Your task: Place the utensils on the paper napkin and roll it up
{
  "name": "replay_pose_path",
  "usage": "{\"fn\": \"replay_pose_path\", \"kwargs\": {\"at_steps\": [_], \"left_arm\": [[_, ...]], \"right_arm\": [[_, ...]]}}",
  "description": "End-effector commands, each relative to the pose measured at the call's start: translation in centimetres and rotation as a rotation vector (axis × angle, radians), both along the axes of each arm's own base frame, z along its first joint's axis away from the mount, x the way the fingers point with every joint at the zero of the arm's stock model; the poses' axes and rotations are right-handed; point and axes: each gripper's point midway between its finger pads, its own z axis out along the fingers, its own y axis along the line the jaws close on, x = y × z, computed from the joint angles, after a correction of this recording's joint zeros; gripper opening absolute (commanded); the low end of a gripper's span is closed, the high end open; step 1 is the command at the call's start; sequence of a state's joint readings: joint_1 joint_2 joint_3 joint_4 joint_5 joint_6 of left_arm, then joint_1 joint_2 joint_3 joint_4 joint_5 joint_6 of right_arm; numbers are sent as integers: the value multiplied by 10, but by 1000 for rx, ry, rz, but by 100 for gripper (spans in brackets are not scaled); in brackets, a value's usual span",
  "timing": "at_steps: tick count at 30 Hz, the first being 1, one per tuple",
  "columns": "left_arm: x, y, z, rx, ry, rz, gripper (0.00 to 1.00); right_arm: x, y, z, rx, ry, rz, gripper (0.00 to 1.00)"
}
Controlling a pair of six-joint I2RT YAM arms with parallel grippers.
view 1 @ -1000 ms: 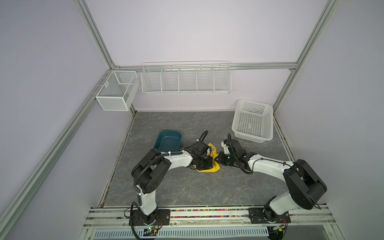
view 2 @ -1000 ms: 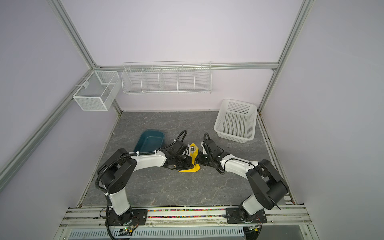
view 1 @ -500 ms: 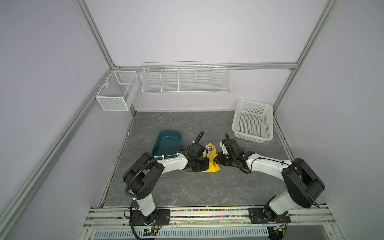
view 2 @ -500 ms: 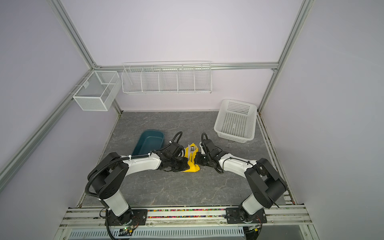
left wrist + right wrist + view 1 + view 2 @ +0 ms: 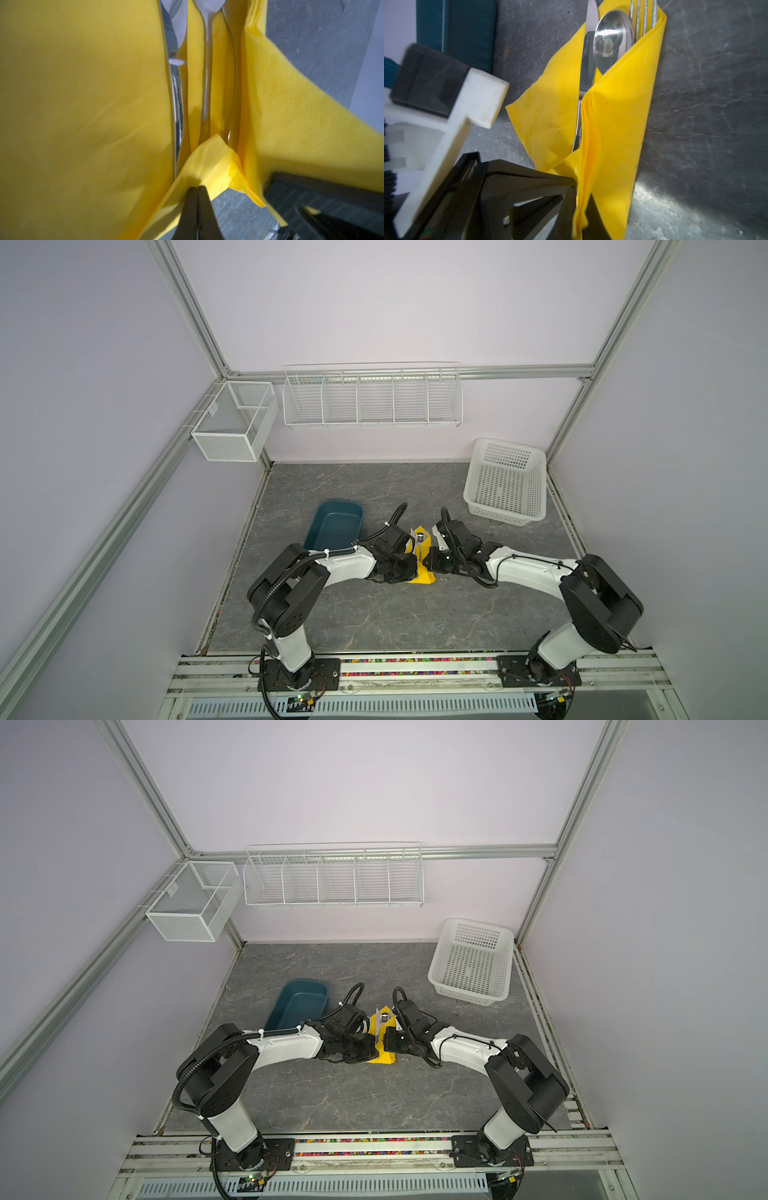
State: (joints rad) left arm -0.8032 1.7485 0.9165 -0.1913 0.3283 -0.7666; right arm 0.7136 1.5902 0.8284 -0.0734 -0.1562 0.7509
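Note:
The yellow paper napkin (image 5: 422,574) (image 5: 380,1058) lies mid-table, folded up around the utensils. In the right wrist view the knife (image 5: 588,62), the spoon (image 5: 612,39) and the fork (image 5: 643,18) stick out of its far end. Their handles (image 5: 206,83) run down the fold in the left wrist view. My left gripper (image 5: 196,188) (image 5: 409,568) is shut, pinching a napkin flap (image 5: 209,164) at its tips. My right gripper (image 5: 580,199) (image 5: 428,562) is shut on the raised fold of the napkin's other side (image 5: 612,124). Both grippers meet low over the napkin's near end.
A teal tub (image 5: 334,524) (image 5: 467,31) stands just left of the napkin, behind my left arm. A white plastic basket (image 5: 505,483) sits at the back right. Wire baskets (image 5: 372,400) (image 5: 232,427) hang on the back and left walls.
My right gripper has moved left toward the left one at the napkin's near end. The napkin's sides have come up and over the utensils, so it looks narrower from above.

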Motion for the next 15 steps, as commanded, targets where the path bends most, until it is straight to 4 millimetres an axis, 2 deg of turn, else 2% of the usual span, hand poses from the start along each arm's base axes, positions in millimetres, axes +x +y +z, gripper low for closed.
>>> {"fn": "replay_pose_path", "kwargs": {"at_steps": [1,9,12,13,15], "left_arm": [[4,8,-12,49,11,28,4],[6,10,-10,52,7,39,4],[9,13,-9,51,10,56,4],[10,13,-8,47,10,62,5],[11,13,-6,38,6,69,5]], "right_arm": [[3,8,1,9,-5,-5,11],[-1,13,-6,-32,-1,19,12],[-4,16,-7,-31,0,38,17],[2,23,3,-10,-20,42,19],[0,25,2,-9,-17,51,21]]}}
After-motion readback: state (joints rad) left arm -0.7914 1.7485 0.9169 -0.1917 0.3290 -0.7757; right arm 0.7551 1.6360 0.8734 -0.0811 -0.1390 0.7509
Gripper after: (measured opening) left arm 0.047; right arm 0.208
